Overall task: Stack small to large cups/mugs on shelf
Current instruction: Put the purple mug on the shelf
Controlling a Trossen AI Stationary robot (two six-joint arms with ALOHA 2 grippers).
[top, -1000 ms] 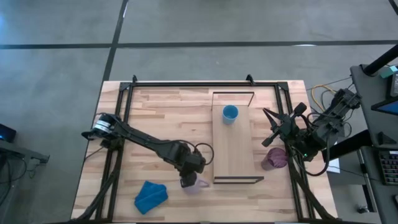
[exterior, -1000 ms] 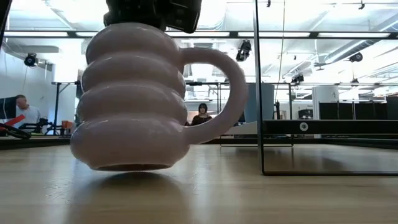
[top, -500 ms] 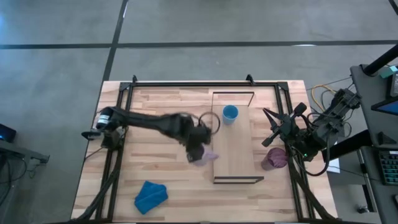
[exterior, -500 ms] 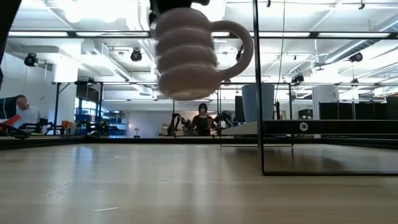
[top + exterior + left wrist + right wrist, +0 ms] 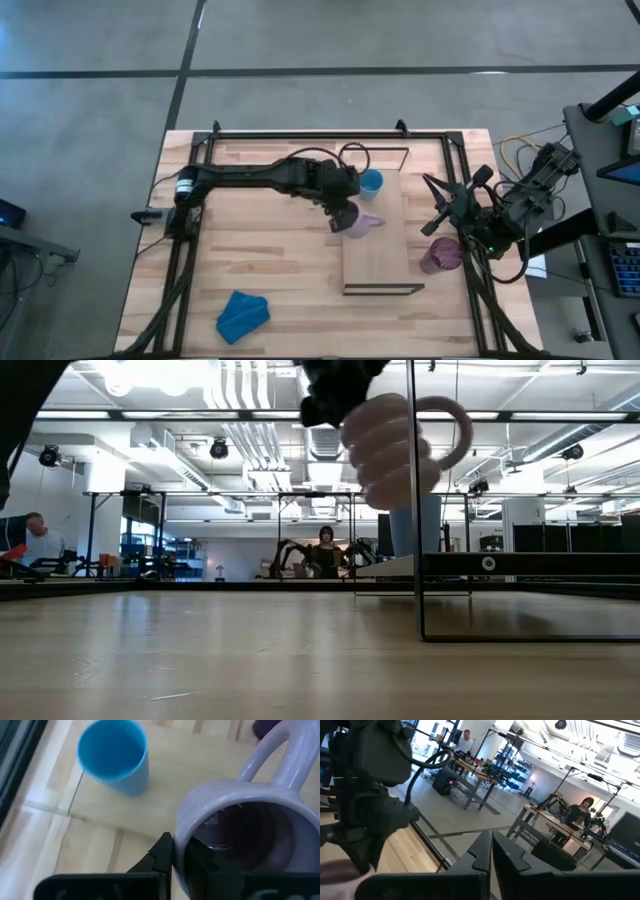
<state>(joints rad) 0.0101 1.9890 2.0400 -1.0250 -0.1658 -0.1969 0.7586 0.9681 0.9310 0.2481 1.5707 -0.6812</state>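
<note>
My left gripper [image 5: 345, 213] is shut on the pale lilac mug [image 5: 363, 224] and holds it in the air over the left edge of the shelf [image 5: 378, 262]. The mug's handle [image 5: 455, 430] points toward the table's right. The small blue cup [image 5: 370, 182] stands upright on the shelf's far end and also shows in the left wrist view [image 5: 114, 756]. The dark purple cup [image 5: 443, 255] stands on the table to the right of the shelf. My right gripper [image 5: 437, 207] is shut and empty, above the table's right side near the purple cup. My left gripper pinches the mug's wall at the rim [image 5: 181, 837], on the side opposite the handle [image 5: 280, 755], with one finger inside the mug and one outside. The fingers come from above, pointing down. The mug hangs below them, mouth up, clear of shelf and table.
A crumpled blue cloth [image 5: 243, 315] lies near the table's near left corner. The shelf's thin dark frame end [image 5: 413, 560] stands upright at its near end. Bare shelf board [image 5: 385, 255] lies between the blue cup and the near frame.
My left gripper has lifted the lilac mug off the table near the near edge. It has carried the mug up, toward the far edge and to the right, until it is over the shelf's left edge. The mug has stayed upright, now clear of the table.
</note>
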